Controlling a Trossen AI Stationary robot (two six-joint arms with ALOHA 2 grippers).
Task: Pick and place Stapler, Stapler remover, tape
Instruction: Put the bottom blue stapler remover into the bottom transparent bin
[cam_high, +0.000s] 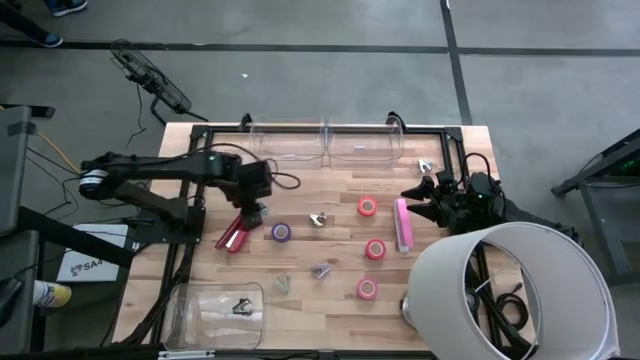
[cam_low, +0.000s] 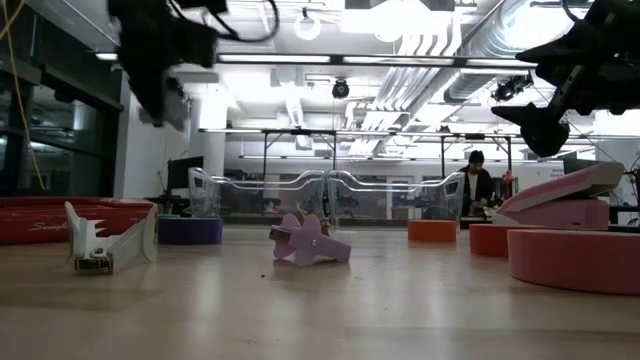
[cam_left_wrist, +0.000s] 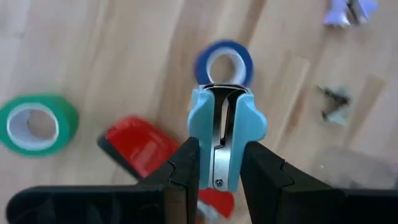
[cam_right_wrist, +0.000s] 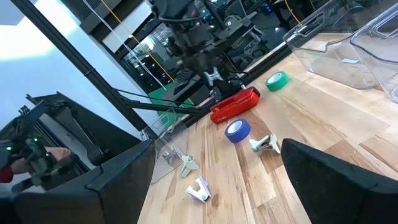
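Observation:
My left gripper (cam_left_wrist: 222, 177) (cam_high: 252, 208) is shut on a light-blue stapler remover (cam_left_wrist: 222, 124) and hangs above the table's left part. Below it a red stapler (cam_high: 233, 236) lies flat on the wood, with a green tape roll (cam_left_wrist: 37, 123) and a purple-blue tape roll (cam_high: 281, 232) beside it. Other stapler removers (cam_high: 318, 219) (cam_high: 322, 268) (cam_high: 283, 284), three red-pink tape rolls (cam_high: 367, 206) (cam_high: 375, 249) (cam_high: 367, 288) and a pink stapler (cam_high: 403, 224) lie mid-table. My right gripper (cam_high: 428, 195) (cam_right_wrist: 217, 149) waits open at the right. My left gripper pinches the light-blue stapler remover by its two plastic side grips (cam_left_wrist: 198, 149) between its two fingers (cam_left_wrist: 183, 171). The fingers slant steeply down from above. The remover sticks out past the fingertips, lifted clear of the table above the red stapler.
Two clear bins (cam_high: 290, 140) (cam_high: 365, 140) stand along the far edge. A third clear bin (cam_high: 200, 320) at the near left holds a dark stapler remover (cam_high: 241, 307). A large white drum (cam_high: 510, 290) covers the near right corner. A person (cam_low: 476, 185) is in the room behind.

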